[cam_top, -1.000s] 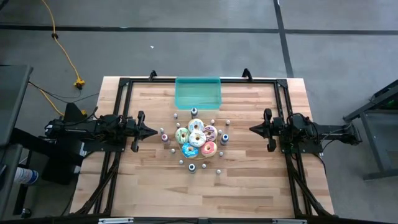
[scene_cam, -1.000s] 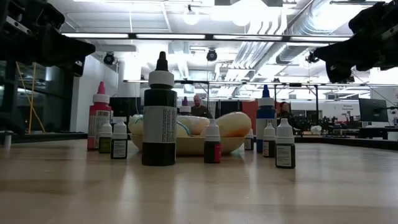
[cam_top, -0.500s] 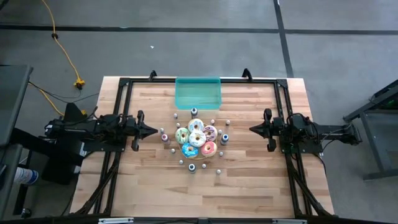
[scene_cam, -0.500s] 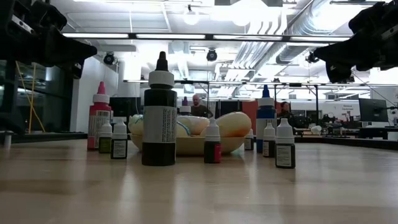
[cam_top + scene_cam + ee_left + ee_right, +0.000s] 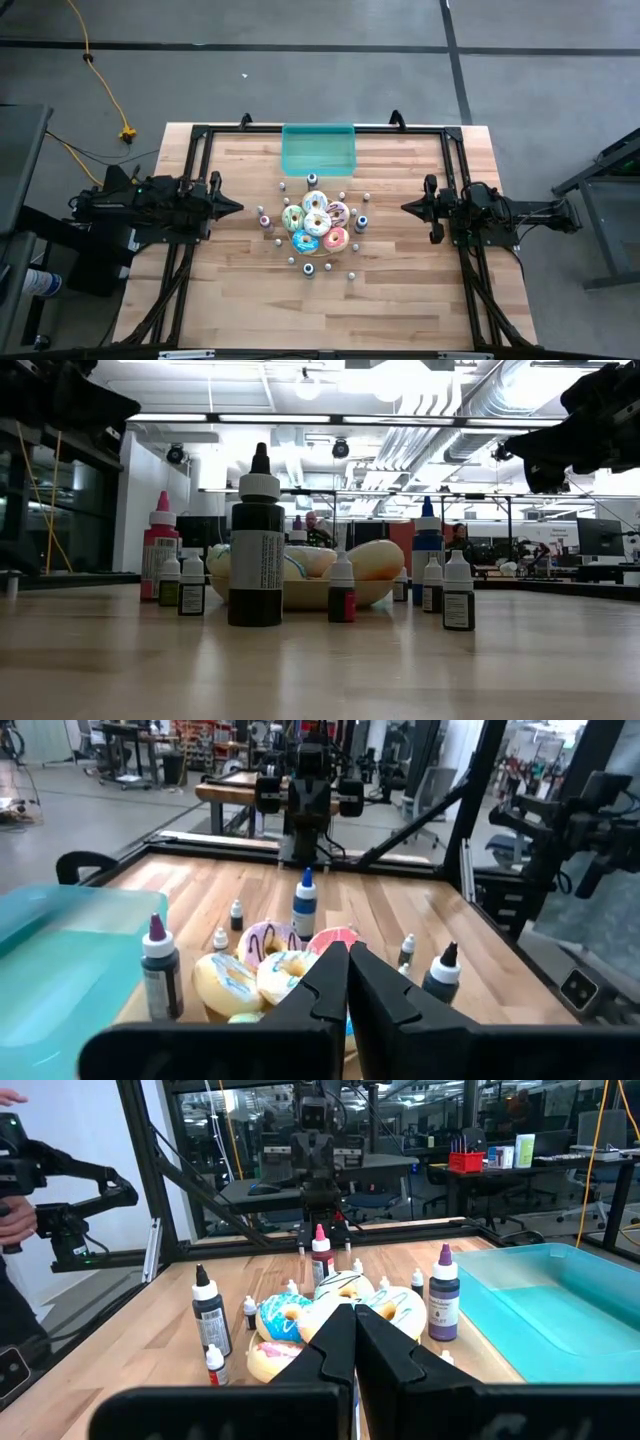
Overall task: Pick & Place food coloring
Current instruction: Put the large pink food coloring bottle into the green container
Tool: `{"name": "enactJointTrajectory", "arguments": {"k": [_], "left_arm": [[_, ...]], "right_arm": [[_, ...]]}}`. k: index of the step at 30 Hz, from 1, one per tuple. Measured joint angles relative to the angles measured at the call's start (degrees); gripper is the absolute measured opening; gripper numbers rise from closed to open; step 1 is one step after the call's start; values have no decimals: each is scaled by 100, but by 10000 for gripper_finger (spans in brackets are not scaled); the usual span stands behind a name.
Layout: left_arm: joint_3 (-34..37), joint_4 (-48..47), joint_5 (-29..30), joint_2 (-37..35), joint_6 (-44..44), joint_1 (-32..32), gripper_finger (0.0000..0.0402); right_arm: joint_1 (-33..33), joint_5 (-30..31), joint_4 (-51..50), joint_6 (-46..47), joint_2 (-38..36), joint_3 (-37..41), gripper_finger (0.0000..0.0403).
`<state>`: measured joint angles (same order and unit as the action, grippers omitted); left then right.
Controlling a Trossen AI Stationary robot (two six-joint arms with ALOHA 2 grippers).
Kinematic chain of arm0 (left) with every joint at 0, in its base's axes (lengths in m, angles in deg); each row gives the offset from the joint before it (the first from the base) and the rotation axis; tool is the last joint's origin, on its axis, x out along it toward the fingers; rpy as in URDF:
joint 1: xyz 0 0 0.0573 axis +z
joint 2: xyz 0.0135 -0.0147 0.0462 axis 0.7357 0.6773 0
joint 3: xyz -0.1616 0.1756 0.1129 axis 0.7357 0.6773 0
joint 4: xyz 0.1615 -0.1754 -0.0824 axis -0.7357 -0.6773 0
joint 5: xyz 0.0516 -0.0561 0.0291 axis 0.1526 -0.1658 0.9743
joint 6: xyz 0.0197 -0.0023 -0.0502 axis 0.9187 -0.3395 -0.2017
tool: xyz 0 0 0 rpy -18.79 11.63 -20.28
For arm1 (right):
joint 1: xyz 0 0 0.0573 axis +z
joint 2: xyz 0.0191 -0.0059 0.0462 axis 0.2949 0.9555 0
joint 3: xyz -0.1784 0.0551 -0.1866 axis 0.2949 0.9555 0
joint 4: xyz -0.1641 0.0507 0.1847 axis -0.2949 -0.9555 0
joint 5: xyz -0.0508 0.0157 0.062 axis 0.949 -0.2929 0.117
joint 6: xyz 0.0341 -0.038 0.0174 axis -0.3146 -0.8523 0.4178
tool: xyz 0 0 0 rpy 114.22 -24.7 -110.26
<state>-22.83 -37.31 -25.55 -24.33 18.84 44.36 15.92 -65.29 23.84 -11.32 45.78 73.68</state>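
I see the desk [image 5: 240,290] carrying a tray [image 5: 318,149] at twelve o'clock, donuts [image 5: 315,222] centred, and bottles [image 5: 361,223] ringing them.

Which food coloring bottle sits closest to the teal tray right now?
The bottle with the dark cap, standing just off the teal tray on its near edge. Every other bottle rings the donuts farther from the tray.

donuts [image 5: 315,225]: clustered mid-table | teal tray [image 5: 318,149]: beyond them, at table [image 5: 240,300] edge

One camera looks straight down; one sits level, close before the donuts [image 5: 315,225]; wrist cameras face those donuts from opposite sides.
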Motion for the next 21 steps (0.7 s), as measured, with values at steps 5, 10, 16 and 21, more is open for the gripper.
{"name": "enactJointTrajectory", "arguments": {"k": [5, 10, 16, 21], "left_arm": [[-240, -57, 7, 75, -42, 0, 52], [-370, -37, 7, 456, -45, 0, 96], [-803, -18, -109, 1268, -45, 0, 133], [-1497, -331, -205, 2267, -43, 0, 143]], "right_arm": [[1, 0, 1, 0, -1, 0, 0], [0, 0, 2, 0, -2, 0, 0], [2, 0, 2, 0, -2, 0, 0], [1, -1, 2, 0, -2, 0, 0]]}}
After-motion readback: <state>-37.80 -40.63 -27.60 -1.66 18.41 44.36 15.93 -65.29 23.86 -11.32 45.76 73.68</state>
